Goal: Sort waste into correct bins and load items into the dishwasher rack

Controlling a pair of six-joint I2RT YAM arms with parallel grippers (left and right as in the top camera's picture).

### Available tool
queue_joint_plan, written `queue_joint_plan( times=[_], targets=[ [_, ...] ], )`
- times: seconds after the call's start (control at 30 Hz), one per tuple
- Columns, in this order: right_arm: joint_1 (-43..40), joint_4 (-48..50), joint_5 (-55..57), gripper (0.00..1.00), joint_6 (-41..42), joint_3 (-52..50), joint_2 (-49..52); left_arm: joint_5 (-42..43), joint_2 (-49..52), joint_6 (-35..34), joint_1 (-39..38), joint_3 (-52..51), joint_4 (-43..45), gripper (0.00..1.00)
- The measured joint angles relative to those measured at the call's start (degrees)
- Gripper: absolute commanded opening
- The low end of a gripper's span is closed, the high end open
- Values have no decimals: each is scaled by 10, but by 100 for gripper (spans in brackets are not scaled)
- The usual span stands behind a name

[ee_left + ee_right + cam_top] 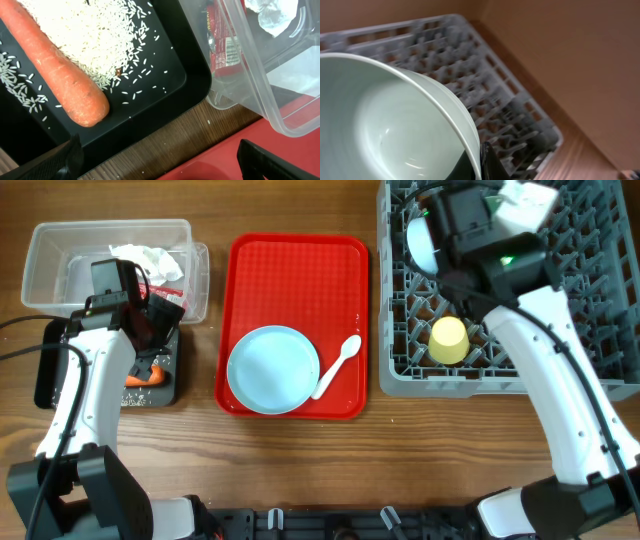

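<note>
1. The right pincer (475,165) is closed on the rim of a pale bowl (385,125). We see one dark finger against the outside wall of the bowl.
2. The bowl is held tilted over the far middle part of the grey rack (560,330).
3. A yellow cup (449,340) sits inside the rack, near its front wall.
4. The left pincer (160,167) is wide apart and holds nothing. It hangs over the edge of the black tray (165,95).
5. In this tray lie the carrot (55,65) and the rice (95,30), touching each other.
6. Just beside it stands the clear tub (250,85) with a red wrapper (222,40) and white tissue (275,15) inside.
7. On the red tray (300,260), in the middle of the table (175,135), we find the blue plate (272,368) and the white spoon (338,366) close beside it.
</note>
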Motion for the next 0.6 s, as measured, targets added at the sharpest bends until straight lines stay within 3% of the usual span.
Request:
queue_joint_plan(
  times=[0.13,0.23,0.47,0.6],
  targets=[
    [-56,94,34,4,-41,0,40,0,0,0,0,0,1,100],
    [-92,246,44,4,-191,-2,104,-1,0,0,0,0,0,100],
    [-106,480,92,4,-508,-7,204,-2,0,0,0,0,0,100],
    [-121,491,121,4,-562,-7,225,-2,0,0,0,0,0,100]
  ],
)
